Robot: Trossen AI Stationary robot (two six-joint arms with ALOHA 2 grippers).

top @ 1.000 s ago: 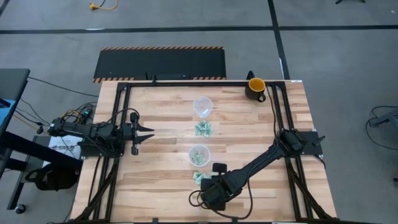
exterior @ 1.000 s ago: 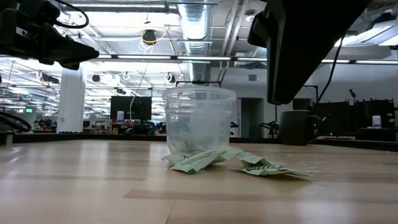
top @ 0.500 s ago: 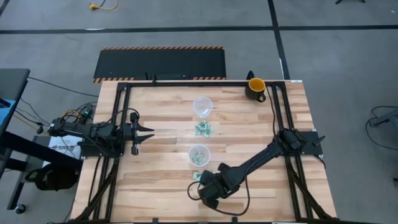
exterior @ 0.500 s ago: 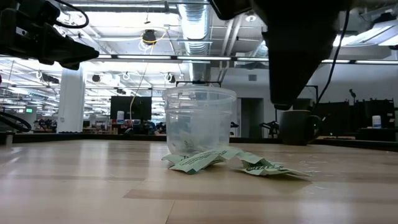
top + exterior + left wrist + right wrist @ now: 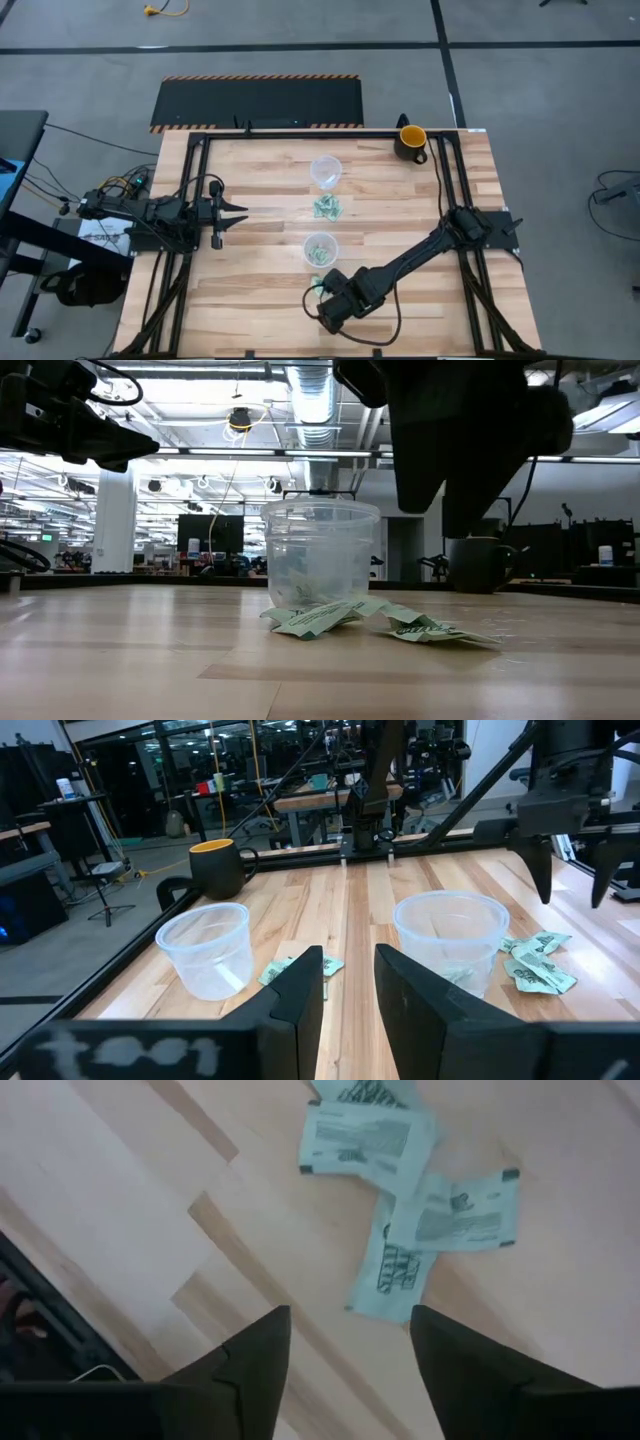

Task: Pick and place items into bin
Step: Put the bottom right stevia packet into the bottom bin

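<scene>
Wooden planks form the table point(image 5: 260, 290), which is bordered by a dark metal frame and stands on a grey floor. Two clear plastic cups sit along the table's centre line: the far cup point(image 5: 326, 171) stands near the yellow-and-dark mug point(image 5: 411, 142) at the far edge, and the near cup point(image 5: 320, 248) holds a few pale green packets. One cluster of packets point(image 5: 327, 207) lies on the wood between the two cups. A second cluster point(image 5: 400, 1180) lies just beside the near cup, on its near side; in the right wrist view four of these packets are visible, flat on the planks and overlapping at their corners. The right gripper point(image 5: 345, 1345) hangs directly above this second cluster with its fingers about half open and nothing between them; it does not touch the packets. The left gripper point(image 5: 348, 985) waits at the left side of the table, above the surface and aimed toward the cups, its fingers parted by a narrow gap and grasping nothing.
</scene>
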